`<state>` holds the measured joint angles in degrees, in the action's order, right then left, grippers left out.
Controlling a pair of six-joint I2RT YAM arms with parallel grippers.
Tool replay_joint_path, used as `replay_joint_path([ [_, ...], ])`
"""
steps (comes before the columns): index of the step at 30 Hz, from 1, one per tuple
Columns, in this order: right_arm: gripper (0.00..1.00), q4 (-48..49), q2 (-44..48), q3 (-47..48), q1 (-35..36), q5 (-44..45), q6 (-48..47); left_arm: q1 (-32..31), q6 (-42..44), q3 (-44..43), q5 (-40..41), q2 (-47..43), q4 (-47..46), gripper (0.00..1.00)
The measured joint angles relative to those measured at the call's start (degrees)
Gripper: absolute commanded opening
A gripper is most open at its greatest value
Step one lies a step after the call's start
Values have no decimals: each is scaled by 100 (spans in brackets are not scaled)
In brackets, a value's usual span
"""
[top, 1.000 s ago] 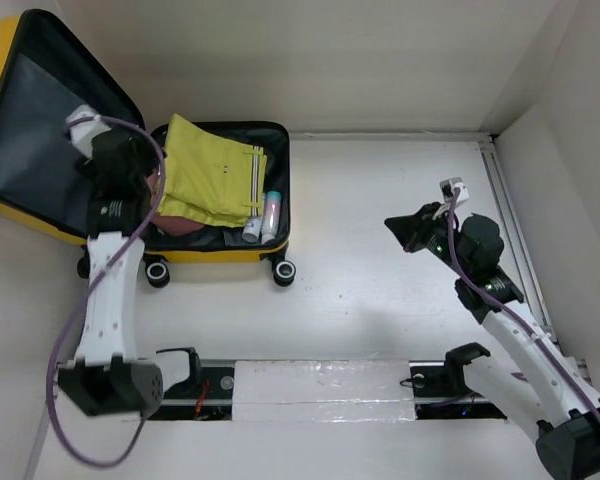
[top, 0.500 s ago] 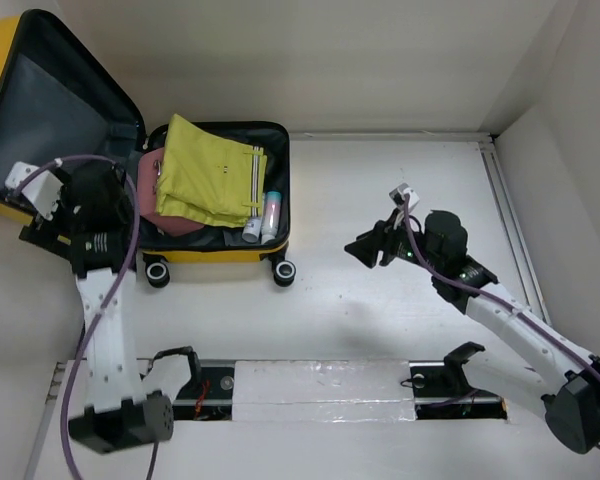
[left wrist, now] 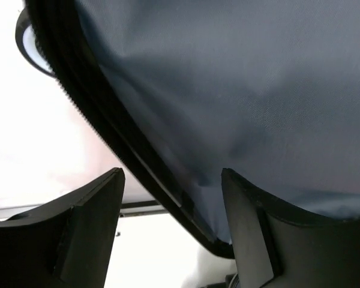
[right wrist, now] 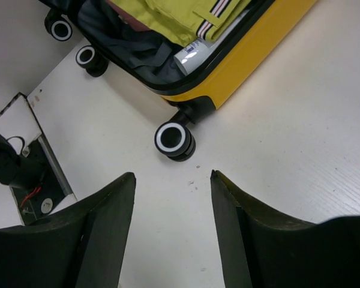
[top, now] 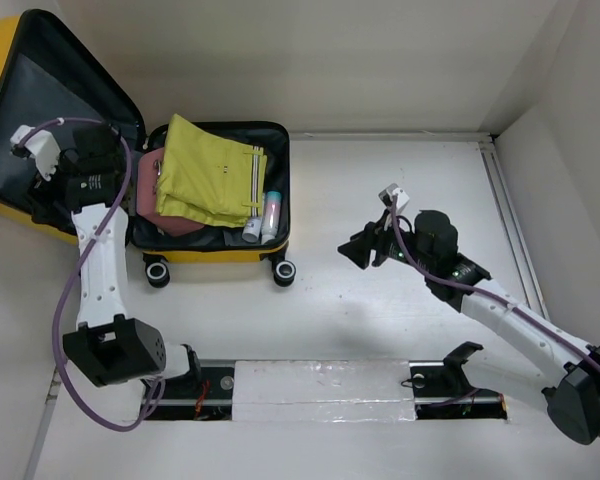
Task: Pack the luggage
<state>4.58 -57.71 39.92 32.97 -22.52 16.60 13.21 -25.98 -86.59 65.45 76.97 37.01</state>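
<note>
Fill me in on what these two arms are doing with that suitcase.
The yellow suitcase lies open on the table, already holding a folded yellow-green garment, something pink beneath it and small bottles. The left claw is open with the rim of the lid between its fingers, perhaps to swing it shut. The right claw hovers open over the table near a wheel, holding nothing.

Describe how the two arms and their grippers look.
The left arm and right arm both have white links, black joints and bases, and a purple cable trailing along each. A small white block tops each wrist. The gripper fingers are broad, matte black wedges.
</note>
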Motion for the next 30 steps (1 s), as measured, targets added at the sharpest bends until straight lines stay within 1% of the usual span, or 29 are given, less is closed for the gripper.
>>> replay_joint_path([
  [2, 59, -2, -7, 2, 7, 103, -17, 2, 55, -50, 61, 79, -87, 58],
  [4, 59, -28, -13, 2, 7, 197, -28, 131, 57, -125, -79, 216, -109, 51],
  [9, 59, -35, -13, 2, 7, 385, -48, 1038, -133, -179, -673, 407, -79, 51],
  [11, 59, -35, -13, 2, 7, 433, -61, 1117, -160, -111, -833, 356, -168, 49],
  [12, 59, -35, -13, 2, 7, 452, -66, 1110, -173, -68, -925, 330, -238, 42],
  [14, 59, -35, -13, 2, 7, 474, -79, 1067, -166, 11, -1019, 291, -354, 23],
  [15, 59, -35, -24, 2, 7, 474, -79, 1064, -166, 42, -1021, 275, -376, 2],
  [16, 59, -35, -37, 2, 7, 474, -79, 1067, -184, 52, -1038, 245, -389, 0],
  [19, 59, -39, -85, 4, 7, 476, -81, 918, -262, 101, -1252, 33, -769, 0],
  [21, 59, -42, -122, 7, 7, 485, -81, 466, -140, 238, -1172, -195, -929, 0],
  [22, 59, -46, -138, 7, 7, 492, -81, 153, -28, 341, -1088, -326, -975, 0],
  [25, 59, -50, -214, 33, 13, 518, -81, -1228, 431, 855, -699, -966, -1060, 0],
  [26, 59, -55, -247, 44, 17, 525, -81, -1657, 592, 986, -673, -1220, -1060, 0],
  [27, 59, -55, -280, 55, 20, 538, -81, -2000, 804, 1119, -863, -1521, -1117, 0],
  [28, 59, -57, -321, 68, 22, 557, -81, -2221, 1025, 1272, -1152, -1810, -1147, 7],
  [30, 60, -61, -444, 107, 28, 577, -81, -2422, 1447, 1631, -1982, -2424, -1178, 41],
])
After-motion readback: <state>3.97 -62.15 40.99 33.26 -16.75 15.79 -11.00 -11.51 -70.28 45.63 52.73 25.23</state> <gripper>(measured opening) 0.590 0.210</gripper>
